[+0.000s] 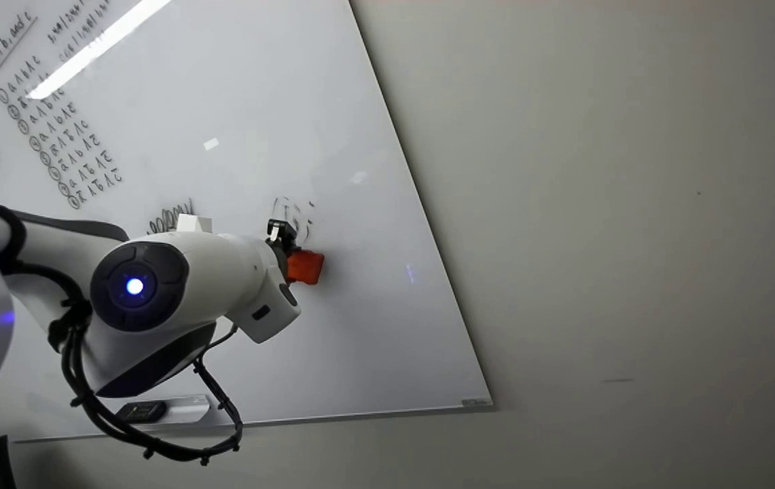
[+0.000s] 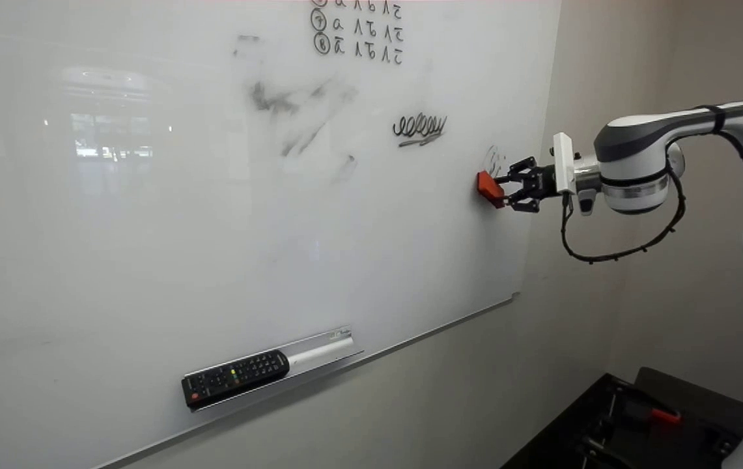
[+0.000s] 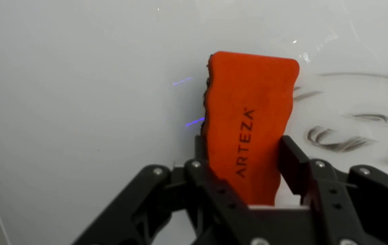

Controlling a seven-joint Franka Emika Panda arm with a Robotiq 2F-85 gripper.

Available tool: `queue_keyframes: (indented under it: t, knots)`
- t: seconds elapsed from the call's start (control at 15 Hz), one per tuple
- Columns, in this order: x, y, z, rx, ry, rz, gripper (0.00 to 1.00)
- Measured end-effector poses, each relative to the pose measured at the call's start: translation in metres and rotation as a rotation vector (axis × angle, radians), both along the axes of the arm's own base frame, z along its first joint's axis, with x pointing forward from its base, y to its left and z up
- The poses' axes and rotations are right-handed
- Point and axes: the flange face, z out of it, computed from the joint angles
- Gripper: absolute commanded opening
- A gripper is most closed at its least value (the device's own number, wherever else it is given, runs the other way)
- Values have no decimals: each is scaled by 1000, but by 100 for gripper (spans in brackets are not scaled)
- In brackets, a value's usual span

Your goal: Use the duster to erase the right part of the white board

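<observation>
So your gripper has the duster pinched snugly across its narrow width, a finger on each long side, and it's at the right part of the white board, just below a broken-up doodle in both exterior views. My guess is you've got it by the back half on purpose: the far end pokes out past the fingertips, so the dark felt can meet the board without the gripper scraping it. Can't tell whether the felt sits fully flush, though; in an exterior view the duster looks a bit slanted.

As for which way it points: in the wrist view the long axis runs nearly up and down, top leaning slightly right, free end aimed away from the gripper. The ARTEZA lettering reads from your end outward, and that printed back faces the wrist camera. The doodle is off its right long side there, so I'd say a sweep that way puts the duster's whole length to work. Just watch for it twisting in the grip if you lean on it hard.
</observation>
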Motion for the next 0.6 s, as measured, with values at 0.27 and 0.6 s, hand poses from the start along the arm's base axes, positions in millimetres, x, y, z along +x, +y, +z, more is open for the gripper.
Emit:
queue_keyframes:
  t: [0.27,0.6]
  knots:
    - [-3,19,37,-15,-108,52,28]
    - [-25,22,107,-45,-300,60,28]
